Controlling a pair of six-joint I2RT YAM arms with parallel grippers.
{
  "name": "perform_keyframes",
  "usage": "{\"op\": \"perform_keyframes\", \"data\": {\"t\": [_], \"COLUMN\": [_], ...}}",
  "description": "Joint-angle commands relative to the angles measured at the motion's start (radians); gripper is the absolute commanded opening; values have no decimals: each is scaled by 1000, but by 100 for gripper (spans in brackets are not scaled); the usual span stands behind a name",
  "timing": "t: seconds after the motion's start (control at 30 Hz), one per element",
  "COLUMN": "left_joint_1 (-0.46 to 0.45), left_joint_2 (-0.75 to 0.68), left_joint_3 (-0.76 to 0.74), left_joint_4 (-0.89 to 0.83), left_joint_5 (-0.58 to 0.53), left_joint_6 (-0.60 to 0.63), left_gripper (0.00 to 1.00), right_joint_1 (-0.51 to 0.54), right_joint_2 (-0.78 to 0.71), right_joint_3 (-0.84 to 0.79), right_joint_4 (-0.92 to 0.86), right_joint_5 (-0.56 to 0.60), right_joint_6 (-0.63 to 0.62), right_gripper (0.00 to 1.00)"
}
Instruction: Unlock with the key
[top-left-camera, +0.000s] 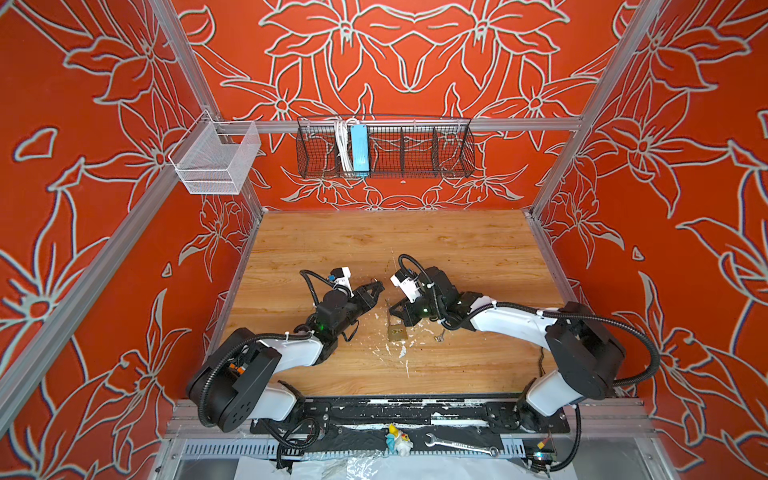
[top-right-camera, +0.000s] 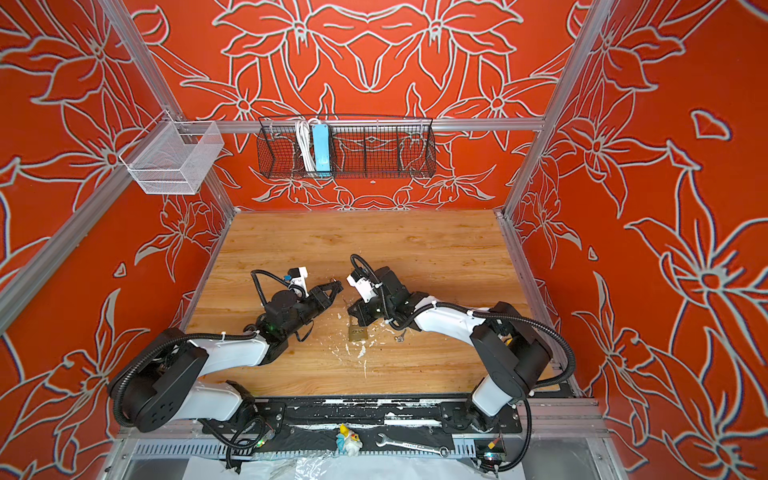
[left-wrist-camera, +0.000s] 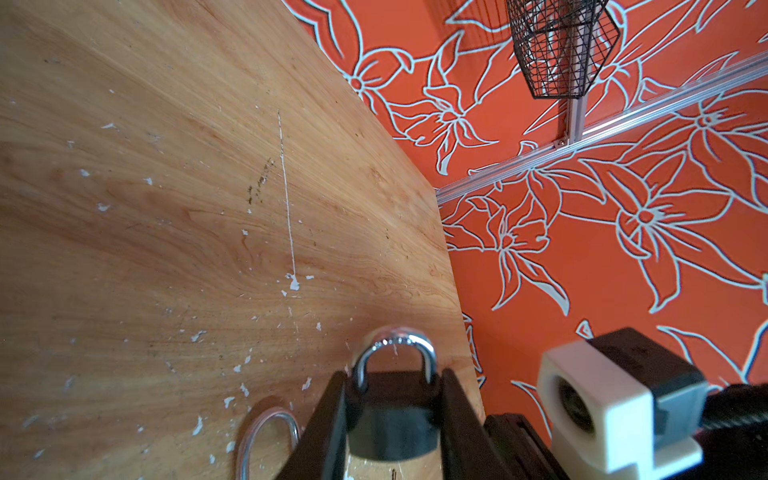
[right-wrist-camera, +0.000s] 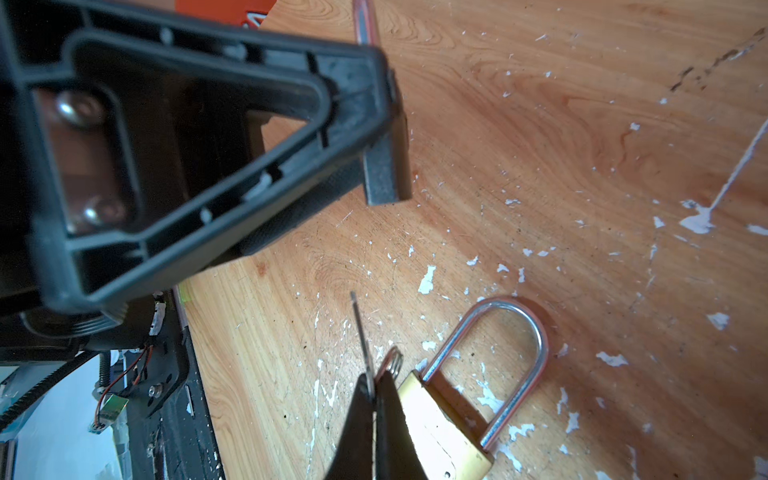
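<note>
The left pincer clamps a small dark padlock. The right pincer pinches a key; in a top view, a brass padlock lies at its six o'clock.

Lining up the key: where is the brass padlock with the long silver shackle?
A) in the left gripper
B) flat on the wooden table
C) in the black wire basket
B: the brass padlock lies flat on the wooden table; the left gripper clamps a small dark padlock.
</note>
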Motion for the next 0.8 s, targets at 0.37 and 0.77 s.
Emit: {"op": "perform_keyframes", "data": {"t": [0.37, 0.77], "left_joint_1": [-4, -6], "left_joint_2": [40, 59], "left_joint_3": [46, 55], "left_joint_4": [74, 86], "left_joint_5": [84, 111], "left_joint_6": [33, 44], "left_gripper": [0, 0], "right_joint_1": [3, -7], "right_joint_2": [-4, -60], "right_joint_3": [23, -14], "right_joint_4": [-12, 6], "right_joint_5": [41, 88], "right_joint_6": [5, 13], "right_gripper": [0, 0]}}
